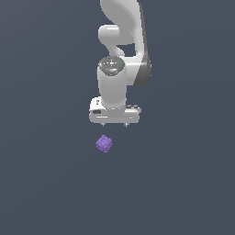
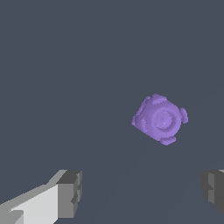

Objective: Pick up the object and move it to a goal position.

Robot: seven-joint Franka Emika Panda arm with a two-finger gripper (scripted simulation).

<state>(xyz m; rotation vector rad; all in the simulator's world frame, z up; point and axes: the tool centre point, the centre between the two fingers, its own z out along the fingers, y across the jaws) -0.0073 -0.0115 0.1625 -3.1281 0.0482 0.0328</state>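
Your biggest item is the flat dark grey-blue surface [image 1: 46,183], which fills both views and carries no markings you could use as a reference. Next comes the white Panda arm [image 1: 121,32], reaching down from the upper edge of the exterior view, its wrist pointed downward over the surface. At its end you have the gripper [image 1: 114,124], and it is spread wide: in the wrist view the two grey fingertips [image 2: 70,192] sit far apart at opposite sides of the picture, with nothing between them. Smallest of all is the object [image 1: 104,143], a purple, bumpy, faceted lump, much smaller than the gripper. In the exterior view you see it just below the gripper and slightly toward the exterior view's left of its centre, clear of both fingers. The wrist view shows the object [image 2: 160,118] lying apart from the fingertips, untouched by either one.
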